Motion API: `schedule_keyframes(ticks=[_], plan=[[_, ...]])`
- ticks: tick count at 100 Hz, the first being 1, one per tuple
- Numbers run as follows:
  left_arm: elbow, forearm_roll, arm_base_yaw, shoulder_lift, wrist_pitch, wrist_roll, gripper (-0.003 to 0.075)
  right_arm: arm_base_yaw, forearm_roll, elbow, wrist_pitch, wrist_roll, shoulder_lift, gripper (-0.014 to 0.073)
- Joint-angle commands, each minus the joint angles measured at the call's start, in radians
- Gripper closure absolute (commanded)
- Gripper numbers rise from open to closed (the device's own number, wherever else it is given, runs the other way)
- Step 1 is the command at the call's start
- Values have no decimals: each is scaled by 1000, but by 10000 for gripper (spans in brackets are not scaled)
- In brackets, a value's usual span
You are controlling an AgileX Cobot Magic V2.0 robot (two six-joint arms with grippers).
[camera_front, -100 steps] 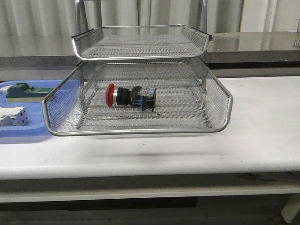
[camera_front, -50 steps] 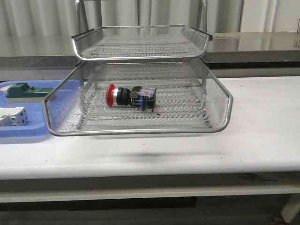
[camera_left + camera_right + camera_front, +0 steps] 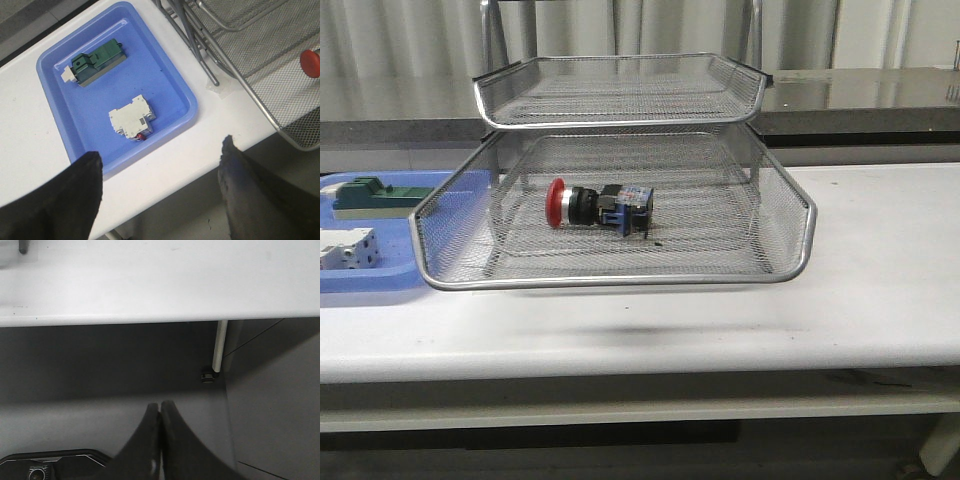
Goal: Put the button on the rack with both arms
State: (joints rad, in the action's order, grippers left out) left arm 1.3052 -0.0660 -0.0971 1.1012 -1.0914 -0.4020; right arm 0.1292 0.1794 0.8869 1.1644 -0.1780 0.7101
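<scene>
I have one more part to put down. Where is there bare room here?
The table right of the rack is bare, as is the strip before it. The top tray is bare too. The blue tray is crowded: green block, white block.

the button (image 3: pixel 597 205) lies seemingly flat in the rack (image 3: pixel 620 275) tray.

A lab-like test bench — plain white table (image 3: pixel 880 290), grey curtain backdrop (image 3: pixel 410 45), electrical parts in a blue tray (image 3: pixel 172 80).
</scene>
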Motion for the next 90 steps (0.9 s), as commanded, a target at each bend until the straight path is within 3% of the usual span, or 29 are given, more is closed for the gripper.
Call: schedule_keyframes(ticks=[1, 52, 90], plan=[[-49, -12, 2, -91, 117, 36, 240, -4, 26, 34, -43, 2, -2, 660], [-533, -9, 2, -584, 392, 182, 283, -4, 26, 34, -43, 2, -2, 660], [-793, -9, 2, -964, 539, 272, 283, -4, 26, 34, -43, 2, -2, 660]])
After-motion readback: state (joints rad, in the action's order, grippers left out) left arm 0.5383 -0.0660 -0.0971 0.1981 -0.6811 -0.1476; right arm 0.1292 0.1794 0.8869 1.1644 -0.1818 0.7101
